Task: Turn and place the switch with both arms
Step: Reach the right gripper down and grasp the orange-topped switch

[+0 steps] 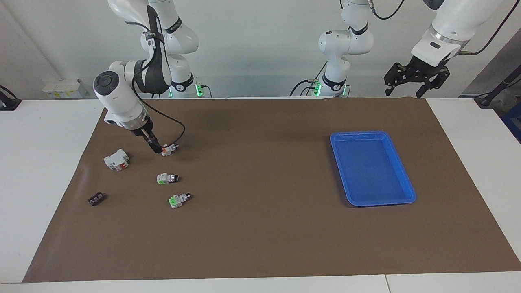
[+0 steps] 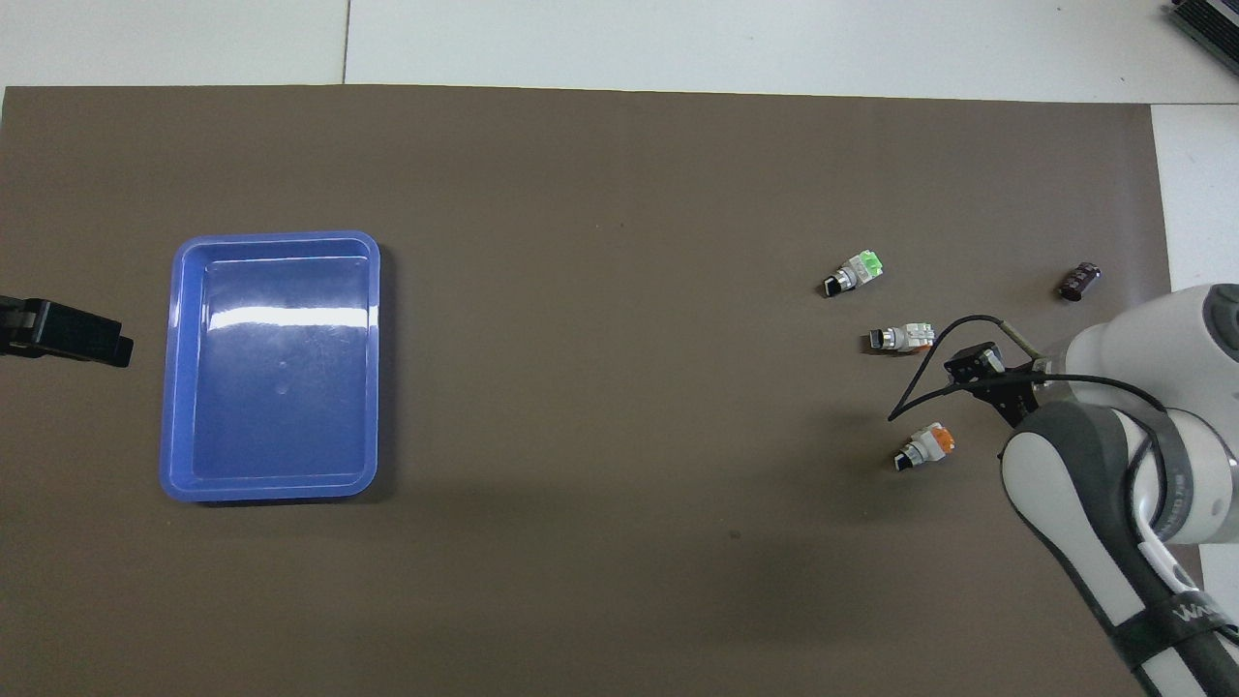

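Looking across the table in the facing view, we see the switch [image 1: 167, 149] lying on its side on the brown mat [image 1: 260, 228] at the right arm's end, nearer to the robots than the two green-block switches [image 1: 174, 189]. The right gripper [image 1: 158, 149] sits low, just beside its orange block, jaws spread and holding nothing. The left gripper [image 1: 416, 79] waits aloft, also open, near the blue tray [image 1: 410, 194]. We judge the switch light, rigid and smooth, apt to skid or roll, so we would pinch the flat-sided orange block rather than the round knob. From overhead, the switch [image 2: 926, 446] lies free on the mat, knob pointing toward the tray [image 2: 174, 368], the right gripper [image 2: 978, 373] close alongside.
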`<state>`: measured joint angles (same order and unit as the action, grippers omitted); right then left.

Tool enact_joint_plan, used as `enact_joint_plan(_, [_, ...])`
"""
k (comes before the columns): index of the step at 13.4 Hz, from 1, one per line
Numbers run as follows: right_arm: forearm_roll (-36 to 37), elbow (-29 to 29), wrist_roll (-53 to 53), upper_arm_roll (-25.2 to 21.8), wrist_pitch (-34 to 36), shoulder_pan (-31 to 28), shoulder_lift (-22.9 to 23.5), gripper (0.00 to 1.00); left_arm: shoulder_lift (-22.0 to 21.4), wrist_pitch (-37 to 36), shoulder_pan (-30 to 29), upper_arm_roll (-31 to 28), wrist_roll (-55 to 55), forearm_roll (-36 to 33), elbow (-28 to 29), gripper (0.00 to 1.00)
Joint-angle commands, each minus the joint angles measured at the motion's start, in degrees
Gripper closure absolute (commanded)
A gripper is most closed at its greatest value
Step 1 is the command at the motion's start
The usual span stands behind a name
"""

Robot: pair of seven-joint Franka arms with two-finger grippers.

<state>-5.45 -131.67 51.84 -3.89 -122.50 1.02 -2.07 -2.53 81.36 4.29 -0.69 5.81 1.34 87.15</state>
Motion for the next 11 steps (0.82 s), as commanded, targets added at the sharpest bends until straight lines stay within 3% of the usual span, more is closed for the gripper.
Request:
enact_joint_plan(1, [-6.1, -3.2, -1.5, 0.4, -3.9, -0.3, 0.6, 0.00, -1.5, -0.8, 0.6, -0.5, -0.8, 0.5, 1.4, 0.00])
enact_joint_plan(4, [-7.2, -7.1, -4.1, 0.4, -9.2, -0.9, 1.0, 0.00, -1.5, -0.9, 0.2, -0.6, -0.9, 0.5, 1.4, 0.00])
enact_joint_plan(11, [-10.9, -11.1, -11.6, 0.4, -9.5, -4.8, 0.2, 0.00, -1.5, -0.8, -0.2, -0.8, -1.1, 0.5, 1.5, 0.00])
